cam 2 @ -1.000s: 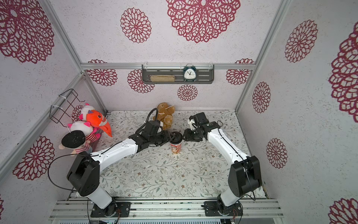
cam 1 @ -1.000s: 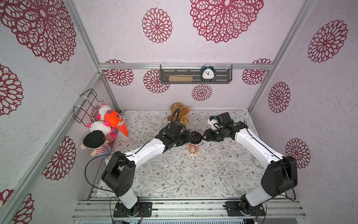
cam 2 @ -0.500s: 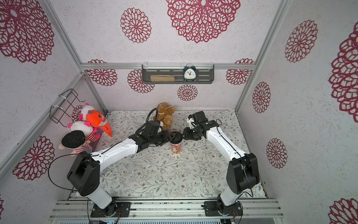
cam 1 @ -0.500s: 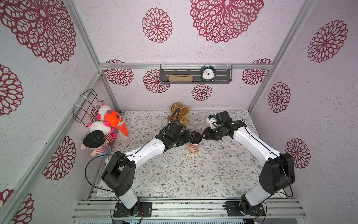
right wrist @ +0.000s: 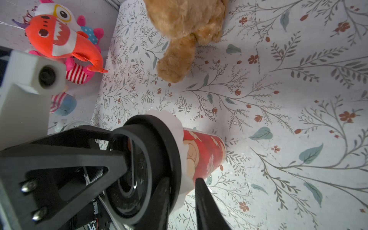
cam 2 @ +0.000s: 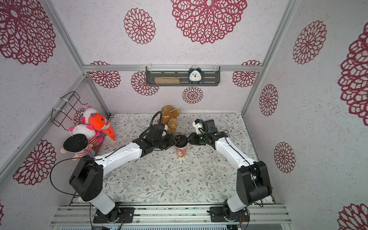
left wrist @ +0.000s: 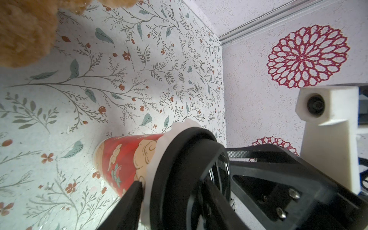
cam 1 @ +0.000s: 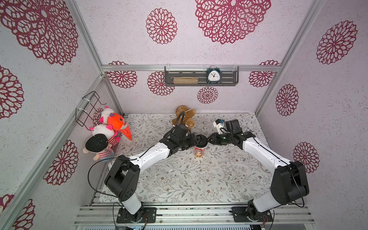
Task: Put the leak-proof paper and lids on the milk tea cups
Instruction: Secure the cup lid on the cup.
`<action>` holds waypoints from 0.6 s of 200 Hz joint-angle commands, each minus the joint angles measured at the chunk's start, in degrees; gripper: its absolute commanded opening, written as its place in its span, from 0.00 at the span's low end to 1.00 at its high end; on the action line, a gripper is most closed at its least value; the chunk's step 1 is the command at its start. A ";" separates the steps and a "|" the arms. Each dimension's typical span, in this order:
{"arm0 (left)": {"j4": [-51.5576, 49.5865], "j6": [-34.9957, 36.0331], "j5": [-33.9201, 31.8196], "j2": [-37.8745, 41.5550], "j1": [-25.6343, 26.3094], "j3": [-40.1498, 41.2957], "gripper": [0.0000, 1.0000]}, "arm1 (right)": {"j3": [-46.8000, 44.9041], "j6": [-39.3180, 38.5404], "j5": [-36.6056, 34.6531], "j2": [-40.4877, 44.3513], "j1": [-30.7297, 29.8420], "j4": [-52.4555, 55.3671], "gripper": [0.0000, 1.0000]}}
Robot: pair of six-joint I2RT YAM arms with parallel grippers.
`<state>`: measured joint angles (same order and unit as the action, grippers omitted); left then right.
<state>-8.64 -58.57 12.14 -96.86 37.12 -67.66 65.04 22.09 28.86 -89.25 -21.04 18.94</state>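
Black-fingered, the left gripper (left wrist: 173, 185) pinches the left rim of the black lid (left wrist: 179, 159), apparently seating it over the leak-proof paper (left wrist: 179, 124) frilled around the milk tea cup (left wrist: 123, 159). The right gripper (right wrist: 182, 180) straddles the right rim, grip unclear. The cup stands upright on the table (cam 1: 179, 179), plush bear (cam 1: 184, 117) near its far side, near side open.

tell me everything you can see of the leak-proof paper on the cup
The leak-proof paper is a thin, whitish, translucent-looking film lying over the mouth of the upright milk tea cup, pinned under the black lid. Only its edge shows: a crinkled, wavy frill sticking out below the lid's rim and folding down onto the cup wall. One finger of the left gripper seems to touch the frill. In the top views it is too small to make out.
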 commanded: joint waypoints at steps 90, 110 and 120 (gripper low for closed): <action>-19.18 3.87 -3.84 -6.72 0.14 -2.11 0.51 | 9.10 -1.11 -6.76 -2.29 0.65 14.91 0.30; -19.86 4.27 -3.73 -7.14 0.14 -3.76 0.51 | 14.30 -1.39 -6.37 -1.60 0.81 15.43 0.35; -20.17 4.38 -3.63 -7.07 0.14 -4.21 0.51 | 16.05 -1.17 -6.41 -0.96 0.86 15.60 0.37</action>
<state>-14.28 -56.34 11.35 -99.57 37.12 -73.71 76.05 22.04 24.93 -91.39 -20.18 30.13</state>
